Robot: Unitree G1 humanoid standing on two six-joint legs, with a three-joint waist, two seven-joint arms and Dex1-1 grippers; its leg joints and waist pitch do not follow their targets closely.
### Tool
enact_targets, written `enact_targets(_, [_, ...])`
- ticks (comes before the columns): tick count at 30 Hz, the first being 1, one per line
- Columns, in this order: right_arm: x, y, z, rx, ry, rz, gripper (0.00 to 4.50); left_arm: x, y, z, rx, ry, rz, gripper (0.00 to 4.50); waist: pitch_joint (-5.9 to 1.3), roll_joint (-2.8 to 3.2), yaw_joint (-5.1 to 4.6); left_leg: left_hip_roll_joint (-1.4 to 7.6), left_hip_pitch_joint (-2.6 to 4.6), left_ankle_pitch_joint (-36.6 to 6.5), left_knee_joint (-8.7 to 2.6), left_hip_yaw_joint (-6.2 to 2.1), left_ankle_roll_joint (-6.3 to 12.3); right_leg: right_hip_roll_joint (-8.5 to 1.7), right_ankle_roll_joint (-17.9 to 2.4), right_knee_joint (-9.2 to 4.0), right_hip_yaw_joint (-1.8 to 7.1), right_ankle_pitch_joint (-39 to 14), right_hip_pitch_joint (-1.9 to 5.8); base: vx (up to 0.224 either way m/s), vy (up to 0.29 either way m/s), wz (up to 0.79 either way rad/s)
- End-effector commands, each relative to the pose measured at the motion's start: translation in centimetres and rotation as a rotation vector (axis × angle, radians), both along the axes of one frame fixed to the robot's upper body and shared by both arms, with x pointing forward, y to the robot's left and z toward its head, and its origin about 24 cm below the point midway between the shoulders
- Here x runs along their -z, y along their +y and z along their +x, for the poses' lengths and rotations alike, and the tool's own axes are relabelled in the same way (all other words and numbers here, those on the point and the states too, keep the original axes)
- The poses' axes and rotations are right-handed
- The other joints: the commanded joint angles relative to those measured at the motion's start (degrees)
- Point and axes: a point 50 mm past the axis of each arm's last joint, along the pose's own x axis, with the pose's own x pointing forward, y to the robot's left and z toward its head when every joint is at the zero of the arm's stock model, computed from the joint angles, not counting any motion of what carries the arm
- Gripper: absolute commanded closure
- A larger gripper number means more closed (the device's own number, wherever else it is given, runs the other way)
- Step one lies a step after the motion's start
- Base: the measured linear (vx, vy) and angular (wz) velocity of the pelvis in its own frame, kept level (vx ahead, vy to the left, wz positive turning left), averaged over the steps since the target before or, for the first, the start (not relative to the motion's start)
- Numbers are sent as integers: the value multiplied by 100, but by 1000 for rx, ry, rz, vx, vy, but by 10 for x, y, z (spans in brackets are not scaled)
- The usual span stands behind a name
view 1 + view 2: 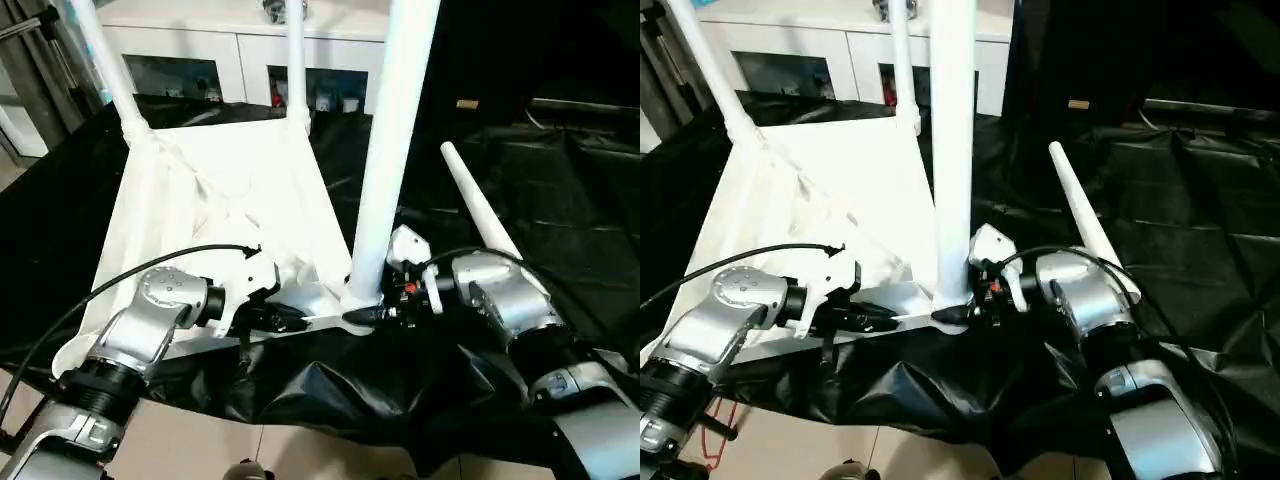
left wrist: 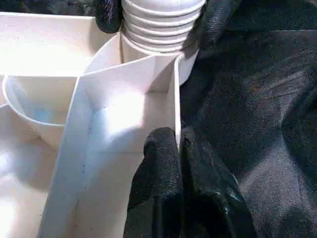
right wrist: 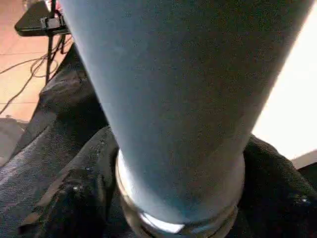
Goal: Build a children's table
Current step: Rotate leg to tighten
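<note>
- We see the desk (image 1: 560, 180), draped in crumpled black cloth, carrying the work; its near edge hangs in folds over the pale floor (image 1: 330, 455).
- Behind the desk stands a white cabinet (image 1: 240, 45) with glass doors.
- The children's table top (image 1: 230, 200) lies upside down on the desk's left part, ribbed underside facing up.
- Three white legs rise from its corner sockets: the far-left leg (image 1: 110, 70), the far-right leg (image 1: 296, 60), and the near-right leg (image 1: 395, 140), the largest in our view, which hides part of the cabinet and desk behind it.
- A fourth, loose leg (image 1: 475, 205) lies on the black cloth to the right, its narrow end pointing away from us, with our right forearm (image 1: 510, 300) covering its near end.
- Our right hand (image 1: 385, 313) sits at the base of the near-right leg, its black fingers (image 3: 74, 198) standing either side of the threaded collar; we cannot tell whether they press on it.
- Our left hand (image 2: 179, 146) is closed on the thin side wall of the table top, just beside the same socket.
- A black cable (image 1: 130, 270) loops over our left forearm (image 1: 150, 320).
</note>
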Motion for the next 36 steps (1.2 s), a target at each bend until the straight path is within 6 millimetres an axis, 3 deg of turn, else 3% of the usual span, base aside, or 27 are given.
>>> enact_targets(1, [3, 11, -5, -49, -4, -19, 154, -9, -16, -2, 95, -30, -63, 450, -466, 48, -30, 119, 60, -1314, -388, 3, 215, -263, -1249, -410, 266, -1402, 340, 0, 0, 0])
enact_targets(2, [4, 13, -5, -26, 1, -6, 163, -8, -16, -1, 71, -35, -60, 450, -468, 114, -25, 120, 58, -1321, -388, -8, 201, -264, -1261, -395, 263, -1367, 341, 0, 0, 0])
enact_targets(3, [5, 13, -4, -9, 5, 3, 163, -8, -16, 1, 53, -40, -60, 450, -461, 79, -40, 116, 65, -1378, -391, 3, 199, -255, -1262, -417, 263, -1358, 334, 0, 0, 0])
enact_targets(6, [7, 15, -3, 38, 7, 24, 172, -8, -17, 5, 11, -47, -61, 450, -463, 52, -47, 113, 59, -1389, -394, 1, 176, -258, -1246, -419, 263, -1409, 346, 0, 0, 0])
enact_targets(8, [14, 21, 1, 189, 3, 76, 173, -9, -20, 15, -108, -66, -73, 450, -434, 67, -57, 109, 77, -1491, -407, 2, 126, -267, -1190, -455, 266, -1665, 322, 0, 0, 0])
enact_targets(9, [15, 22, 2, 218, 1, 84, 174, -9, -21, 17, -129, -67, -80, 450, -436, 12, -73, 105, 73, -1512, -410, 4, 96, -274, -1156, -460, 267, -1750, 332, 0, 0, 0])
enact_targets(10, [15, 22, 2, 221, 1, 85, 174, -9, -22, 17, -131, -67, -80, 450, -451, 16, -74, 94, 65, -1466, -416, -22, 59, -299, -1054, -468, 255, -1974, 354, 0, 0, 0])
enact_targets(11, [19, 25, 5, 317, -8, 95, 174, -10, -25, 24, -201, -77, -75, 450, -442, -46, -96, 96, 61, -1436, -418, -8, 58, -292, -1022, -482, 260, -2001, 342, 0, 0, 0])
enact_targets(12, [26, 31, 9, 453, 5, 103, 175, -10, -28, 34, -326, -85, -64, 450, -427, -7, -112, 86, 75, -1481, -418, -17, 35, -292, -982, -500, 256, -2153, 327, 0, 0, 0])
enact_targets(13, [26, 31, 9, 453, 5, 103, 175, -10, -28, 34, -326, -85, -64, 450, -429, -47, -145, 74, 79, -1439, -414, -12, 11, -294, -958, -498, 257, -2212, 319, 0, 0, 0])
enact_targets(14, [33, 38, 11, 555, 22, 105, 175, -10, -31, 42, -411, -96, -67, 450, -439, -12, -144, 73, 73, -1425, -414, -26, 7, -306, -940, -500, 249, -2231, 341, 0, 0, 0])
enact_targets(15, [39, 44, 12, 644, 40, 96, 175, -9, -33, 46, -473, -99, -73, 450, -416, -21, -178, 67, 53, -1430, -418, -11, 13, -292, -901, -525, 252, -2286, 326, 0, 0, 0])
enact_targets(16, [47, 61, 13, 763, 24, 38, 175, -8, -45, 49, -513, -101, -90, 450, -419, 37, -218, 49, 100, -1503, -404, -12, -62, -305, -819, -578, 244, -2487, 293, 0, 0, 0])
enact_targets(18, [46, 72, 12, 772, 6, 32, 175, -7, -54, 48, -501, -109, -102, 450, -406, 5, -277, 23, 58, -1596, -431, -37, -94, -282, -689, -584, 202, -2724, 321, 0, 0, 0])
enact_targets(19, [45, 78, 11, 739, 8, 44, 175, -7, -58, 47, -479, -116, -97, 450, -411, -20, -287, 21, 115, -1723, -401, -16, -3, -297, -616, -650, 208, -2900, 278, 0, 0, 0])
enact_targets(21, [43, 81, 11, 727, 30, 66, 119, -8, -61, 46, -448, -128, -95, 450, -406, -4, -297, 20, 87, -1729, -416, -25, 106, -295, -589, -642, 211, -2920, 306, 0, 0, 0])
enact_targets(23, [39, 82, 13, 726, 50, 111, 105, -9, -64, 45, -416, -133, -99, 450, -418, -8, -302, 39, 89, -1679, -424, -25, 137, -289, -593, -628, 222, -2801, 295, 0, 0, 0])
enact_targets(26, [28, 72, 19, 725, 42, 173, 68, -11, -59, 43, -385, -144, -108, 450, -424, 21, -321, 48, 79, -1716, -435, -28, 152, -276, -677, -608, 226, -2567, 307, 0, 0, 0])
enact_targets(28, [19, 61, 21, 620, -15, 149, 58, -11, -53, 35, -301, -130, -140, 450, -430, 97, -327, 51, 80, -1759, -435, -30, 149, -266, -799, -593, 224, -2325, 325, 0, 0, 0])
enact_targets(32, [13, 53, 22, 551, -55, 130, 37, -10, -50, 30, -242, -130, -134, 450, -457, 77, -313, 59, 48, -1535, -414, -22, 234, -274, -991, -521, 239, -1909, 366, 0, 0, 0])
enact_targets(36, [-3, 30, 18, 322, -117, 76, 37, -8, -42, 14, -74, -88, -118, 450, -514, 58, -220, 102, 16, -987, -356, 7, 449, -265, -1290, -375, 253, -984, 381, 0, 0, 0])
